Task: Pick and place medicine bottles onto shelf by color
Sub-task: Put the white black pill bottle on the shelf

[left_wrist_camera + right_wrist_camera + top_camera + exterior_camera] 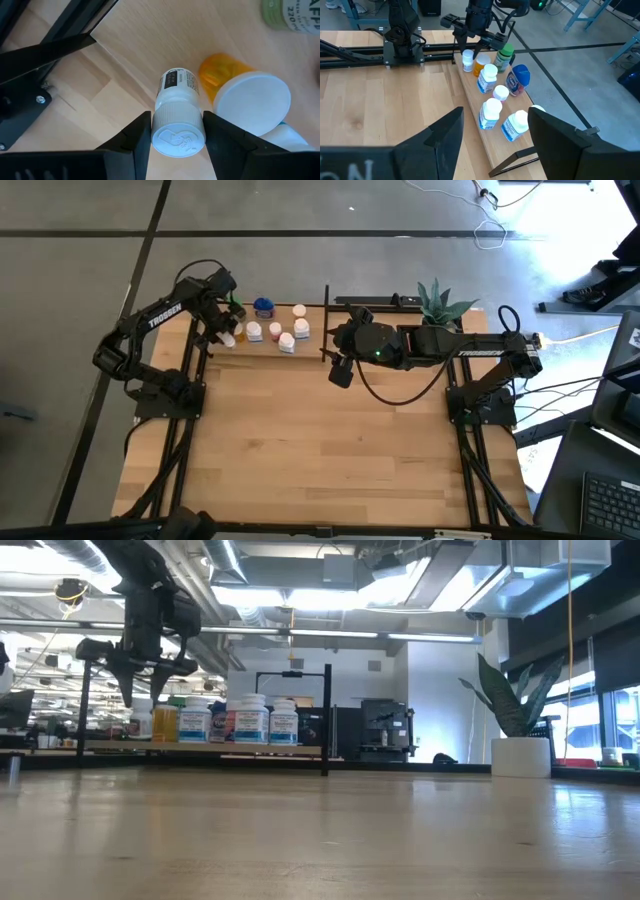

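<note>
Light-wood shelf board (487, 137) holds my bottles. Left gripper (177, 131) straddles small white-capped white bottle (178, 127), fingers clamped on its cap. Right gripper (495, 135) hangs wide, empty.

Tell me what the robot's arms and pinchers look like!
Both arms are dark, nearly black, built from chunky jointed pieces. The left arm and the right arm each carry the white word TROSSEN. A black cable loops beneath the right arm, and a small green light glows near its wrist. Each gripper has two flat, black, wedge-shaped fingers.
</note>
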Robot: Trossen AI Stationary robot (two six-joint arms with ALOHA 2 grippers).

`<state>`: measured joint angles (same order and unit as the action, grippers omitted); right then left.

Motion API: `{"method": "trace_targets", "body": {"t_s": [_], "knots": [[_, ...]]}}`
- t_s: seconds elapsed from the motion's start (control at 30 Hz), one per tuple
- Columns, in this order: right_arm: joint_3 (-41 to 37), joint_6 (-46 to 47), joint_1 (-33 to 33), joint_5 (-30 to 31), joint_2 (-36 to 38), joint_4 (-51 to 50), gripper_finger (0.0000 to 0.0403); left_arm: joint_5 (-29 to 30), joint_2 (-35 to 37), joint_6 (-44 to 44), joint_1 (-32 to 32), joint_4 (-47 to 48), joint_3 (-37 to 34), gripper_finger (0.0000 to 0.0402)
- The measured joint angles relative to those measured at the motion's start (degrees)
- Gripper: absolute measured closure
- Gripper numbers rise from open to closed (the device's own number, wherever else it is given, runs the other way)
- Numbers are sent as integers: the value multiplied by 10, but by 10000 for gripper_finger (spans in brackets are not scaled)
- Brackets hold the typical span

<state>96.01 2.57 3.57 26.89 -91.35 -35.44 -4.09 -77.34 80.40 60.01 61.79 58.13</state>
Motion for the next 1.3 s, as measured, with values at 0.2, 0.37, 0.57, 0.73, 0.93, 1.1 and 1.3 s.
{"method": "trace_targets", "body": {"t_s": [0.2,0.37,0.57,0.73,0.93,1.1,1.3], "knots": [[0,0,0,0,0,0,180,-16,0,0,0,3,0,248],[0,0,0,0,0,0,180,-30,0,1,0,21,0,248],[0,0,0,0,0,0,180,0,0,0,0,25,0,248],[0,0,0,0,0,0,180,11,0,0,0,27,0,248],[0,0,0,0,0,0,180,32,0,6,0,28,0,248],[0,0,0,0,0,0,180,37,0,7,0,26,0,248],[0,0,0,0,0,0,180,52,0,7,0,17,0,248]]}}
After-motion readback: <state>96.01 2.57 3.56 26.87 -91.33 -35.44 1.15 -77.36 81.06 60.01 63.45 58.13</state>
